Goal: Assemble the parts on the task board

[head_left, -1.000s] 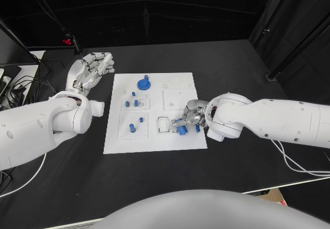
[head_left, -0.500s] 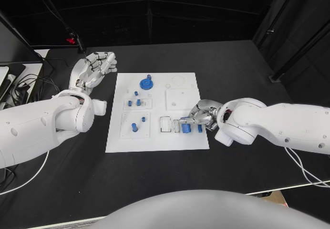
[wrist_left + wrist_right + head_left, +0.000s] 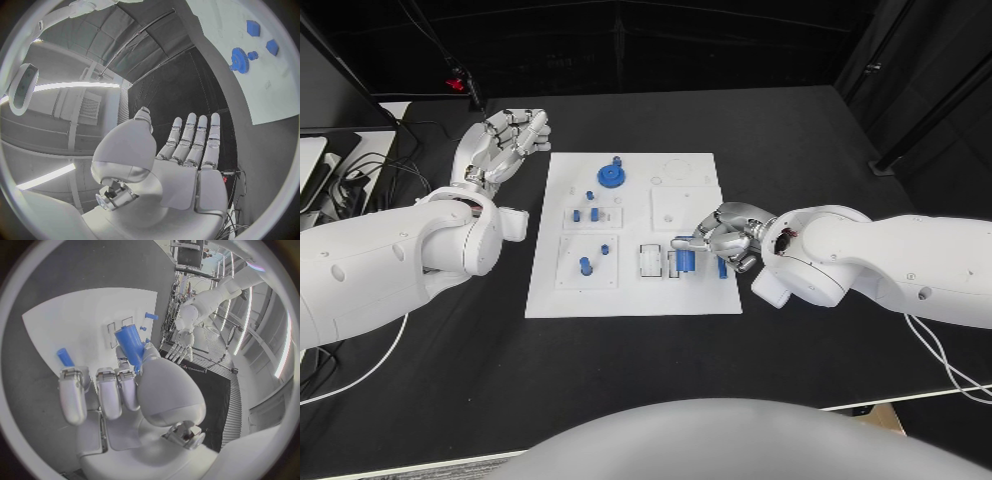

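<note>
Holding a blue cylinder [image 3: 130, 343] in my right hand [image 3: 720, 240] at centre frame; lower it squarely into the board [image 3: 632, 296]. Left hand [image 3: 502, 143] open, upper left.

Black worktop [image 3: 776, 130] under the scene. Cables [image 3: 358, 180] trail along its left edge. Small red object [image 3: 454, 84] beyond the far-left corner, too small to identify.

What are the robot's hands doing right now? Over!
Right hand holds a blue cylinder part over the task board. Left hand open beside the board, fingers partly curled, holding nothing. Nothing in the way.
</note>
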